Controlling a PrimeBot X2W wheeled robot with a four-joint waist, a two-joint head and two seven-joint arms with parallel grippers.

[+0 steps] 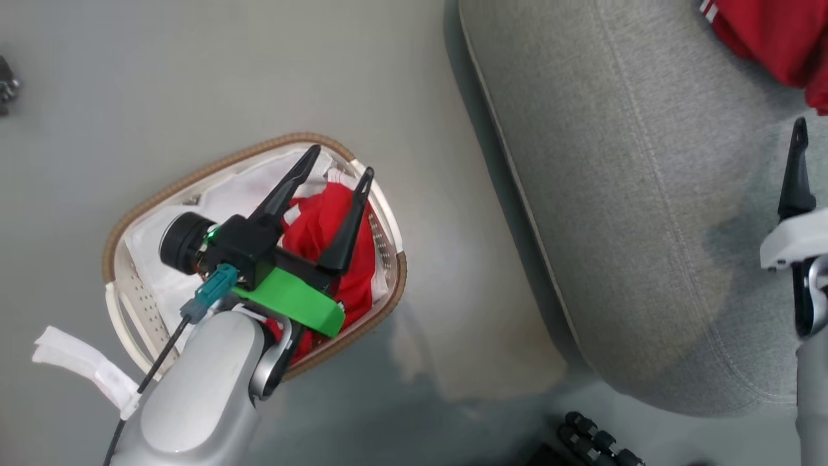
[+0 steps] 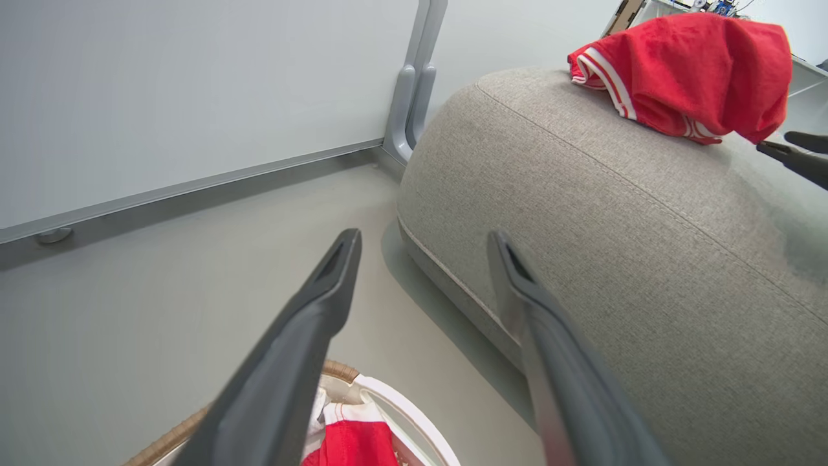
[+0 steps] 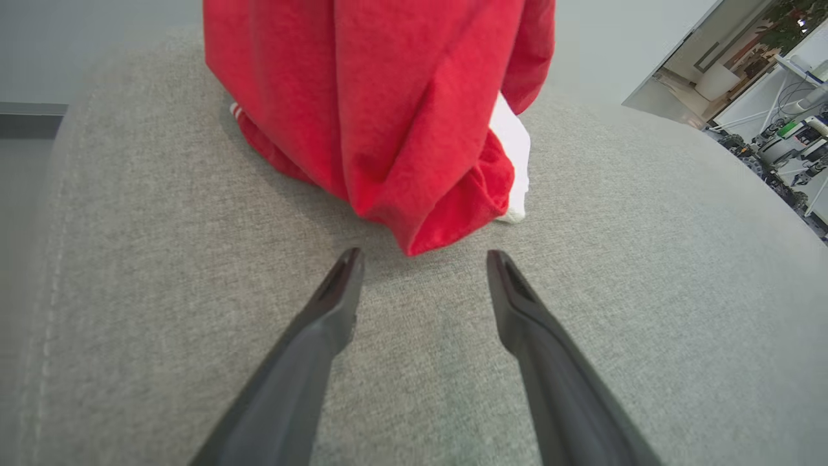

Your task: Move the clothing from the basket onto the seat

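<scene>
Seat [image 1: 634, 194] carries one red garment [image 3: 388, 116], bunched, striped hem toward its rounded end; half done, I judge. Beside the seat, the basket [image 1: 108, 259] holds the second piece [image 1: 323, 226], crumpled, long axis along the seat-side wall. Right gripper [image 3: 424, 259] gapes empty short of the heap; left gripper [image 1: 343, 160] wide, empty, over the basket.

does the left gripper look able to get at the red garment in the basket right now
Likely yes: the left gripper hangs open right above the basket, and the red garment lies exposed on the white liner with nothing covering it.
</scene>
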